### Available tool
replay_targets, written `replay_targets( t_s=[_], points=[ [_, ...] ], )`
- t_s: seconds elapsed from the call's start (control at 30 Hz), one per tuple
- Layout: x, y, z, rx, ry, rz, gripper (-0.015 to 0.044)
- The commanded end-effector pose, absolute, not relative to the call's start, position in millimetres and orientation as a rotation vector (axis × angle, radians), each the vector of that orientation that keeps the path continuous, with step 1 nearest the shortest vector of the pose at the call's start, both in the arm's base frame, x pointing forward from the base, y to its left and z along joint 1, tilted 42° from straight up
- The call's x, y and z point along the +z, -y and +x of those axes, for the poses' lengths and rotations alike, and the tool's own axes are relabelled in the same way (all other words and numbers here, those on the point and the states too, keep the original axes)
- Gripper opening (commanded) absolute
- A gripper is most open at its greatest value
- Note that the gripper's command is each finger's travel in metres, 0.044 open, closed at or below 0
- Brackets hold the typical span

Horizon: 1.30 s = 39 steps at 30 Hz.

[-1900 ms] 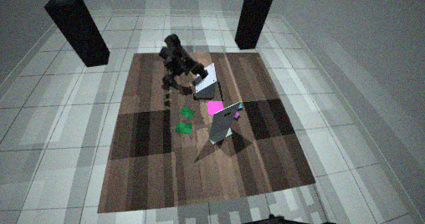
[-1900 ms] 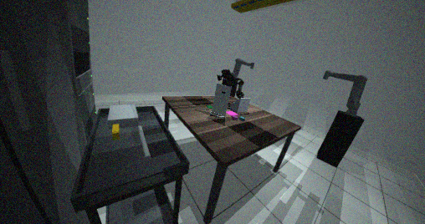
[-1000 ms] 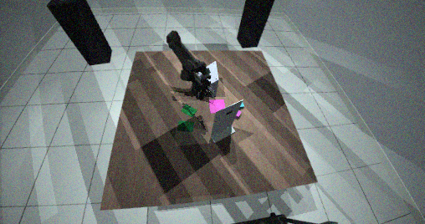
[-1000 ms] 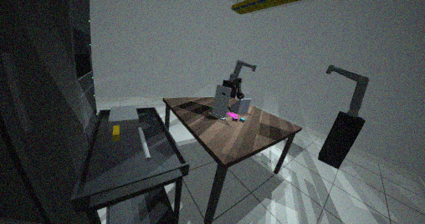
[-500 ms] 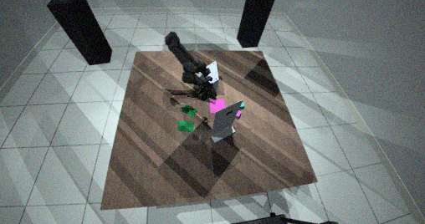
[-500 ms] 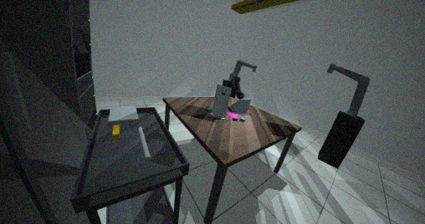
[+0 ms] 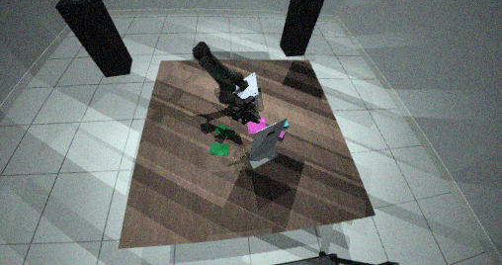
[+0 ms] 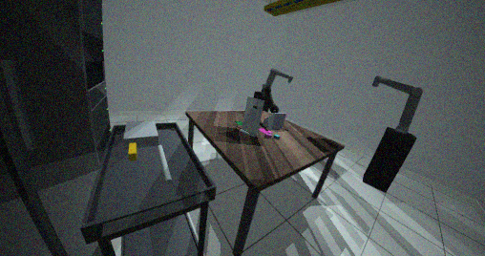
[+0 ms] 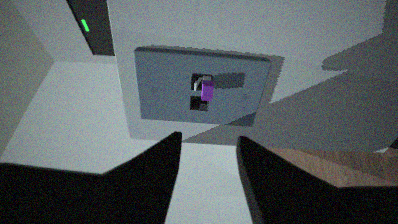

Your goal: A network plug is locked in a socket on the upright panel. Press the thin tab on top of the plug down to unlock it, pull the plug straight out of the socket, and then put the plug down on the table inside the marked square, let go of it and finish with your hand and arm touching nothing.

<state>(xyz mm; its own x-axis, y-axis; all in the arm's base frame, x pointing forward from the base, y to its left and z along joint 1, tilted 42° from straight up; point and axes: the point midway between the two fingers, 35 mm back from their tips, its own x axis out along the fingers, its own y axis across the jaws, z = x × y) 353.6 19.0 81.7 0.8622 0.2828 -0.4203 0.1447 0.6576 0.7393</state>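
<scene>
On the left of the table (image 7: pixel 188 205) the green square (image 7: pixel 218 149) is bare, so placing, releasing and retreating are all undone. Further right, the gripper (image 9: pixel 207 150) hangs short of the panel (image 9: pixel 165 85), its fingers set narrow with nothing between them. In the wrist view the plug (image 9: pixel 207 91) sits seated in its socket (image 9: pixel 199 91), well apart from the fingertips; the tab is too small to make out. Judging by this, unlocking and pulling have not begun
</scene>
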Motion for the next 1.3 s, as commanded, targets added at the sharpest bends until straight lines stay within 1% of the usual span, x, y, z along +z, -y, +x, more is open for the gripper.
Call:
replay_targets(
  t_s=[0.0, 1.27],
  points=[
    [81.8, -20.1, 359.4, 0.084, -0.536, 0.862, 0.0156],
    [70.1, -24.6, 407.0, 0.086, -0.533, 0.862, 0.0156]
  ],
)
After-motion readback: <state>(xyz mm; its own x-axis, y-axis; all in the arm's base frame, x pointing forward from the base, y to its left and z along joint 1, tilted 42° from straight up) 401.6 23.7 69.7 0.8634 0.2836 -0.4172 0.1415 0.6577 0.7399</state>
